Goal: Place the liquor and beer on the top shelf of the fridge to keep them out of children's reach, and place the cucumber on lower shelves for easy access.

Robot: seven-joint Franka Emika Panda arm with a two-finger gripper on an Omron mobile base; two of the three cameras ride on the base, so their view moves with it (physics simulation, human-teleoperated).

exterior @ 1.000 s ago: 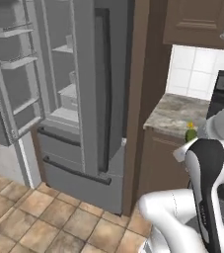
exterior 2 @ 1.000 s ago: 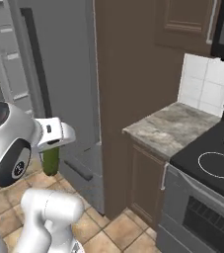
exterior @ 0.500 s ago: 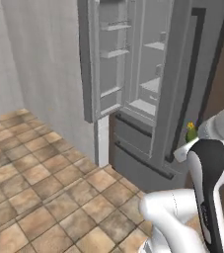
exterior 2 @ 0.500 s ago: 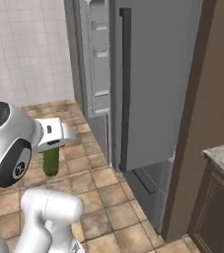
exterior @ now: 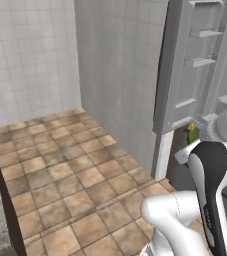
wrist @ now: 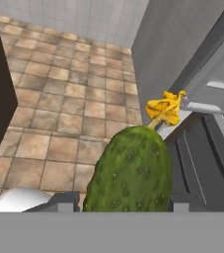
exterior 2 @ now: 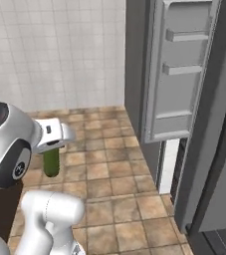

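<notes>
Brown tiled floor (exterior: pixel 60 175) is spread across the lower half of both base views, bounded by white tiled wall (exterior 2: pixel 55 50) at the back and by a plain grey wall panel (exterior: pixel 120 70) running toward 3 o'clock in the left base view. At 2 o'clock in the left base view the fridge (exterior: pixel 200 65) is seen with one door (exterior 2: pixel 179 69) swung open, its inner face lined with small light grey door bins (exterior 2: pixel 184 36); in the right base view this open door is found at 1 o'clock, with the dark edge of the other door at 3 o'clock.

The cucumber (wrist: pixel 130 173) is held in the gripper (wrist: pixel 123 205), well above the floor and outside the fridge. In the hand view it is seen end-on at 6 o'clock, a bumpy green body with a withered yellow flower (wrist: pixel 167 107) at its far tip, pointed toward the gap below the open door. The gripper is closed on the cucumber, its dark finger tips (wrist: pixel 64 202) pressed against either side of the green body. In the right base view the cucumber (exterior 2: pixel 51 162) hangs below the white hand at 9 o'clock, upright over the tiles. In the left base view only its green tip and yellow flower (exterior: pixel 191 131) are visible at 3 o'clock, just above the arm's dark joint.

A dark lower drawer front (wrist: pixel 202 163) of the fridge is seen at 4 o'clock in the hand view, beyond the cucumber.
</notes>
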